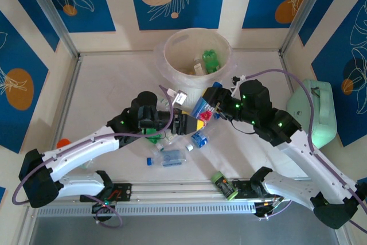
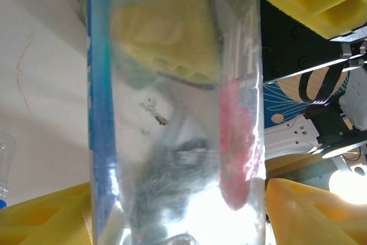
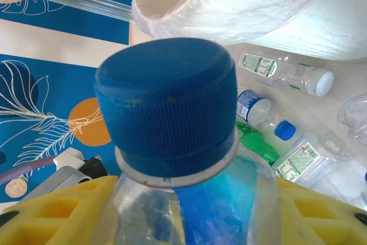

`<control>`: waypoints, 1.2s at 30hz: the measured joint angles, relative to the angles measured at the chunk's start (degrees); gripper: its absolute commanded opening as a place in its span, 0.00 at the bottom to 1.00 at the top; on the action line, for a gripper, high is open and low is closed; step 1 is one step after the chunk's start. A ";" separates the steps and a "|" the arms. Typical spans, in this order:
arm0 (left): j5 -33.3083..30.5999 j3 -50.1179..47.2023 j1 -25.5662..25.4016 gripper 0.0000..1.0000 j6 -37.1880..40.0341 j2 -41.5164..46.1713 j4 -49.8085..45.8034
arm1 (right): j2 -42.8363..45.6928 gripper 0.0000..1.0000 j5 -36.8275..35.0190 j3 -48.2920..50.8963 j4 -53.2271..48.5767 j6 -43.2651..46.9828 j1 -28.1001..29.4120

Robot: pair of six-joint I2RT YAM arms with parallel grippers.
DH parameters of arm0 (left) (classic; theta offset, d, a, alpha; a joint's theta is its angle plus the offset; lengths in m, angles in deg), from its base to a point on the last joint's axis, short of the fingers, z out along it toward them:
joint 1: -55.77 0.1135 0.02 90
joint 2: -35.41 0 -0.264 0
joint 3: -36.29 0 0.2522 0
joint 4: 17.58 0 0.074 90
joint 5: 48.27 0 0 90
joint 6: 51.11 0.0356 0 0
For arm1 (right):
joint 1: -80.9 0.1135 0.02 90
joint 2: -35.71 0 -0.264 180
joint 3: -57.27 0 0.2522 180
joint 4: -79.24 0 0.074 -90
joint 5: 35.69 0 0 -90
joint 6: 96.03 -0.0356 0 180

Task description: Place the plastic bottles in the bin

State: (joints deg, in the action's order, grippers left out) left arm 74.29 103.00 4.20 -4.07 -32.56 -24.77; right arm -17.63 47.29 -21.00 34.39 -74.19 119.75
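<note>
Table (image 1: 109, 84): white, with the arms bolted at its near edge and the bin at the far middle.
Bin (image 1: 182, 44): round cream bucket with a clear liner. A green bottle (image 1: 211, 60) and at least one more lie inside.
Left gripper (image 1: 198, 120): yellow fingers stand against both side walls of what looks like the same bottle the other arm has, lower down the body. I cannot tell whether they pinch it.
Right gripper (image 3: 189, 216): clenched on the held bottle, one finger on each side of its shoulder, just under the cap.
Loose bottles (image 1: 172, 158): several lie on the table below the two grippers, not yet binned.
Held bottle (image 1: 202, 106): clear with a blue label, off the table between the two grippers. It sits just in front of the bin with its cap end toward it.
Bottle wall: looks empty, so probably very light. The thin plastic is likely springy and slick, apt to dent or squirt out under a hard pinch. The labelled middle should give more friction.
Neck: likely the stiffest part, and the ring under the cap would stop a slide, so it is the safest place to hold.
Cap (image 3: 166, 107): blue, ribbed, screwed on.
</note>
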 measured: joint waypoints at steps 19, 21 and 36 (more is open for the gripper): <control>-2.91 0.00 -0.11 0.52 1.07 -0.02 -0.48 | -0.13 0.75 -0.28 -0.13 -0.92 -0.59 -0.26; -3.80 0.00 -0.11 0.52 1.09 -0.02 -0.70 | -0.13 0.80 -0.57 -0.72 -2.51 -0.24 -0.26; -13.53 5.51 0.17 0.56 1.95 0.00 -7.98 | 7.69 0.85 -7.17 -10.49 -23.80 7.61 -15.28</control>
State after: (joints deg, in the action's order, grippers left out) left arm 60.76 108.51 4.37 -2.12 -32.56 -32.75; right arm -9.94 40.12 -31.49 10.58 -66.58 104.48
